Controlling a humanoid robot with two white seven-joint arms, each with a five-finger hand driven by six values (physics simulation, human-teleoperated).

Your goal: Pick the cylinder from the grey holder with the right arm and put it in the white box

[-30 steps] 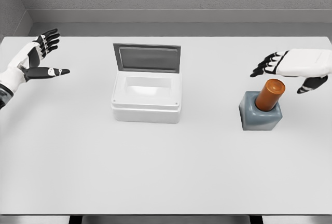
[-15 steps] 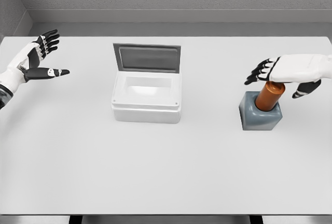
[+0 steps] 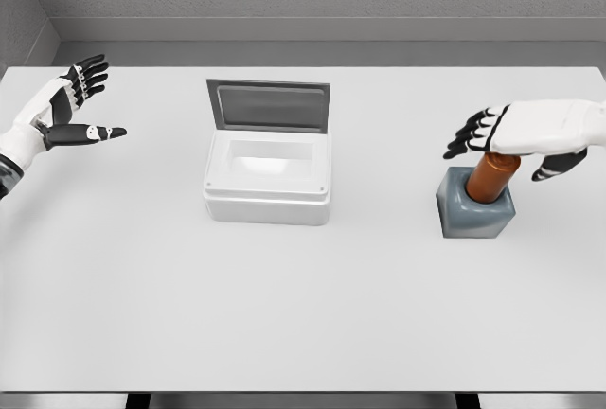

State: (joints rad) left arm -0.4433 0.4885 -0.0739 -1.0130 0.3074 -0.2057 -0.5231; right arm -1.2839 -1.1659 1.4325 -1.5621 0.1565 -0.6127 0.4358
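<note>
Head-camera footage showed the right hand [image 3: 516, 134] lying directly over the top of the orange-brown cylinder [image 3: 492, 177], its black-tipped fingers [image 3: 469, 136] spread and pointing left, its thumb hanging down on the far right side, nothing yet pinched. That cylinder stood, tilted slightly, in the square grey holder [image 3: 475, 210] on the right of the pale flat table [image 3: 303, 314], well apart from the white box [image 3: 268, 182], whose dark grey lid [image 3: 269, 106] stood raised at its back edge, leaving the cavity open. A second before, the same hand had hovered higher and farther right, with the cylinder's round top fully in sight; half a second before, it had dropped and slid left to cover that top, and since then it had crept only a touch farther left and lower. By my reading, the approach was nearly finished and the closing of the fingers around the cylinder was the step due next, so the pick itself remained undone. Over at the table's left edge, the left hand [image 3: 62, 111] rested with fingers splayed and thumb pointing right, unchanged across all three moments, as were the box and holder.
</note>
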